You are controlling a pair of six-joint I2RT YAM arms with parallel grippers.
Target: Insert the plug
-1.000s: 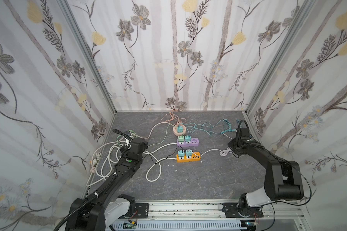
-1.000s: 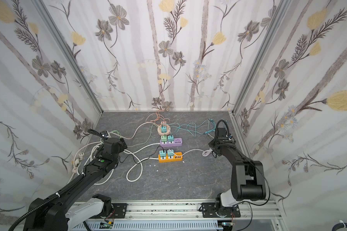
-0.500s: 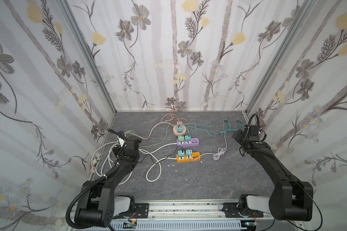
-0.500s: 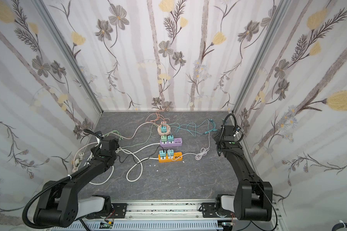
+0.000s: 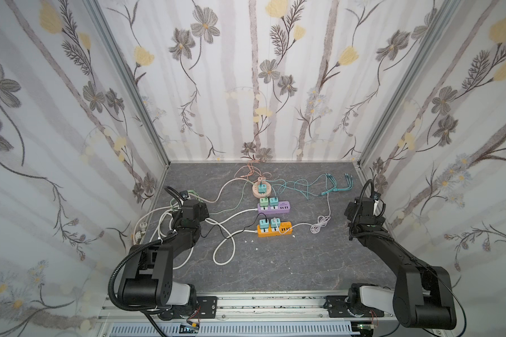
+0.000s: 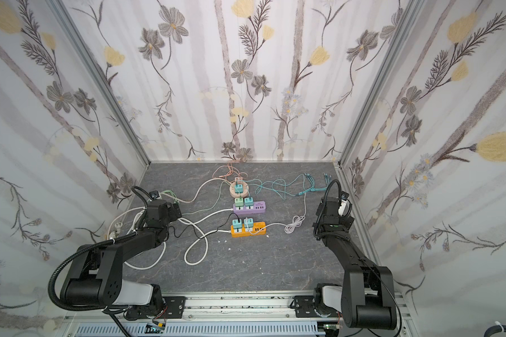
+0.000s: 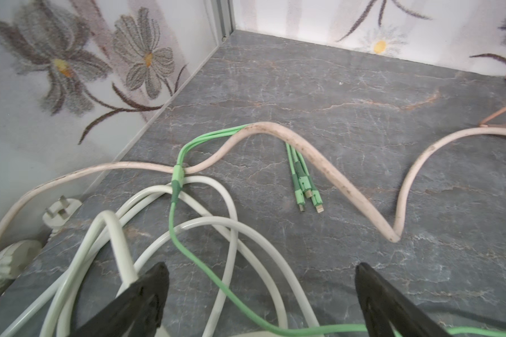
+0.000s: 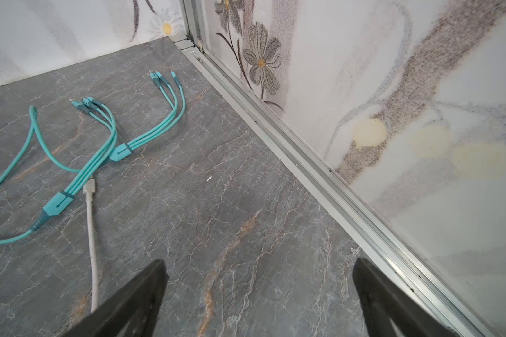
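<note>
An orange power strip (image 5: 275, 229) (image 6: 248, 228) lies mid-floor with two teal adapters in its sockets. A thin white cable (image 5: 319, 226) runs from the strip's right-hand adapter into a small coil. Its other connector (image 8: 89, 186) lies loose on the floor. My right gripper (image 8: 259, 277) is open over bare floor by the right wall, and both top views show it (image 5: 360, 208) (image 6: 332, 208) apart from the coil. My left gripper (image 7: 262, 280) is open above white and green cables, near the left wall in both top views (image 5: 191, 208) (image 6: 161, 211).
A purple strip (image 5: 273, 206) and a round pink socket (image 5: 262, 189) lie behind the orange one. Teal multi-head cables (image 8: 105, 140) spread at back right, and green connectors (image 7: 306, 186) at back left. White wall plugs (image 7: 60, 211) rest against the left wall among thick white cords (image 5: 225, 248).
My right gripper opened at the white cable coil and drew back toward the right wall. My left arm stayed near the left wall, still open.
</note>
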